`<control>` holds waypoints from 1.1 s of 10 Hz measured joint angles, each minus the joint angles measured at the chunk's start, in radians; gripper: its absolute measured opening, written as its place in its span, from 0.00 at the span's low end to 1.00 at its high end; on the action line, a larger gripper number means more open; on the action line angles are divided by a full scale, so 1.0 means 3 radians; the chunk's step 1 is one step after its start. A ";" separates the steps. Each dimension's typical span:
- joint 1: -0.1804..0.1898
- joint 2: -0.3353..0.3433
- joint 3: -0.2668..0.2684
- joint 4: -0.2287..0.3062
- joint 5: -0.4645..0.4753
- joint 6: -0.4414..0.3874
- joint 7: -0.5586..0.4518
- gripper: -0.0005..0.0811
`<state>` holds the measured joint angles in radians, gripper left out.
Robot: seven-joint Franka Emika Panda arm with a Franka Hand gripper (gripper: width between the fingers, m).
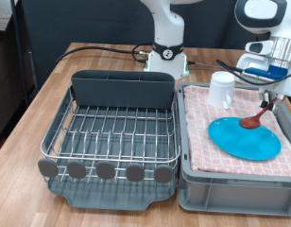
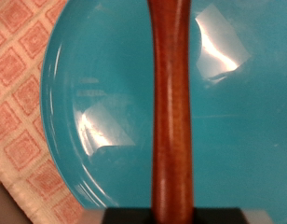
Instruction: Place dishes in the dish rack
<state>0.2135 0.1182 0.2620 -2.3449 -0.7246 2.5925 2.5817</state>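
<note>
Fingers (image 1: 271, 95) pinching spoon (image 1: 254, 117) handle above plate (image 1: 244, 138), right of frame; step: spoon transfer; rack (image 1: 112, 132) empty.

- no readable text, label, brand, number or sign in either view
- the robot base (image 1: 167, 54) bears a small dark mark, too small to read
- the blue plate (image 2: 116, 103), wooden spoon (image 2: 171, 103) and checked cloth (image 2: 18, 84) carry no lettering
</note>
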 joint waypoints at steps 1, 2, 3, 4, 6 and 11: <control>-0.0004 -0.0131 0.0000 -0.0075 0.0204 -0.0033 -0.0046 0.12; -0.0006 -0.0263 -0.0001 -0.0149 0.0410 -0.0112 -0.0084 0.12; -0.0005 -0.0394 -0.0002 -0.0215 0.0604 -0.0227 -0.0099 0.12; -0.0005 -0.0525 -0.0005 -0.0280 0.0772 -0.0336 -0.0102 0.12; -0.0005 -0.0806 -0.0028 -0.0484 0.0792 -0.0328 -0.0100 0.12; -0.0027 -0.1045 -0.0165 -0.0721 0.0997 -0.0470 0.0094 0.12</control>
<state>0.2055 -0.1951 0.2126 -2.5613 -0.4255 2.4515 2.6100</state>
